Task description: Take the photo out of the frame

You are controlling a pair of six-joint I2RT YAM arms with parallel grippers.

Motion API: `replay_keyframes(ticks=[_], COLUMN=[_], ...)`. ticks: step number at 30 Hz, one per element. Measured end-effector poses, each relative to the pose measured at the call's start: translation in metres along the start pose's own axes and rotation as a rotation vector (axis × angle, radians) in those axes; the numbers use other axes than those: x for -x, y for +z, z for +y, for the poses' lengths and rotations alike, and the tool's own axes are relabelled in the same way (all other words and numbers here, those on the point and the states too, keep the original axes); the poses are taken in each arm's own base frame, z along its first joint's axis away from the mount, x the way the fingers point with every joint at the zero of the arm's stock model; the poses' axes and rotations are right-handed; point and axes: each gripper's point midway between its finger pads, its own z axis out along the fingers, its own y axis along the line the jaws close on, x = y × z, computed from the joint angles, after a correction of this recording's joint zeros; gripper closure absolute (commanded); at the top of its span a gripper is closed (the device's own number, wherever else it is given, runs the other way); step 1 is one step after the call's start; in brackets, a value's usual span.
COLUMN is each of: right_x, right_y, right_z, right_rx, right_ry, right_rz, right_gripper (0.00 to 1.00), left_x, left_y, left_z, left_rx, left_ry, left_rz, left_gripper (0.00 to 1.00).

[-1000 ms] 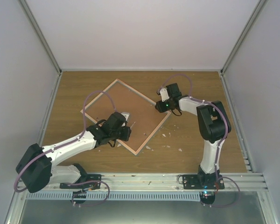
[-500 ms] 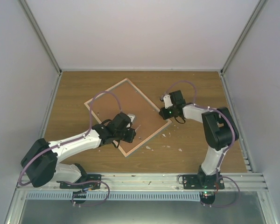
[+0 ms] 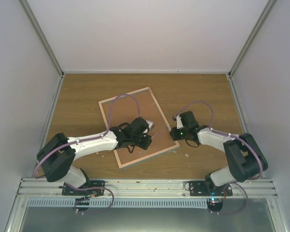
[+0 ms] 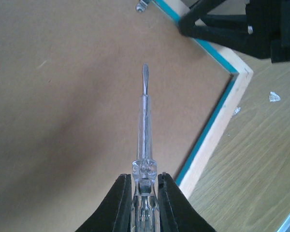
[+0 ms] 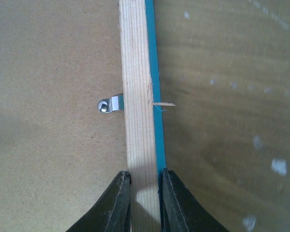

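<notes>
Fingers of the left gripper (image 4: 145, 186) are closed on a clear screwdriver (image 4: 144, 130), its flat tip pointed across the brown back of the frame (image 3: 130, 108). The frame is laid face down, askew, on the table (image 3: 77, 96) between the arms. Its right edge, near a metal clip (image 5: 111, 104), is pinched by the right gripper (image 5: 145, 175).

"How many frames?"
"One frame (image 3: 130, 108)."
"Tools?"
"One screwdriver (image 4: 144, 121)."
"Arms?"
"Two: the left arm (image 3: 89, 143) and the right arm (image 3: 215, 138)."
"Anything small?"
"A few metal clips (image 5: 111, 104) and several white flecks (image 3: 186, 155) on the counter (image 3: 77, 96), too tiny to count."
</notes>
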Motion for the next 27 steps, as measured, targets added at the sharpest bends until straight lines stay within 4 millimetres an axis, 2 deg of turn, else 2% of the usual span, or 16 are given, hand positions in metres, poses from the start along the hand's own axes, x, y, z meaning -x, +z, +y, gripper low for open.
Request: replay_keyframes(ticks=[4, 9, 15, 25, 27], right_x=[-0.015, -0.025, -0.018, -0.021, -0.020], right_y=[-0.007, -0.015, -0.019, -0.007, -0.006], right_z=[0.006, 0.009, 0.008, 0.006, 0.006], right_rx=[0.003, 0.010, -0.001, -0.001, 0.000], right_ry=[0.040, 0.072, 0.074, 0.077, 0.076], right_rz=[-0.002, -0.006, -0.039, -0.020, -0.022], right_gripper=[0.74, 0.71, 0.71, 0.73, 0.76], left_x=[0.001, 0.005, 0.009, 0.013, 0.016], left_y=[0.013, 0.024, 0.039, 0.060, 0.063], left_z=[-0.011, -0.021, -0.025, -0.025, -0.026], left_rx=[-0.016, -0.030, -0.031, -0.015, -0.012], left_ry=[0.022, 0.043, 0.053, 0.072, 0.077], left_rz=[0.023, 0.037, 0.058, 0.086, 0.084], left_gripper=[1.00, 1.00, 1.00, 1.00, 1.00])
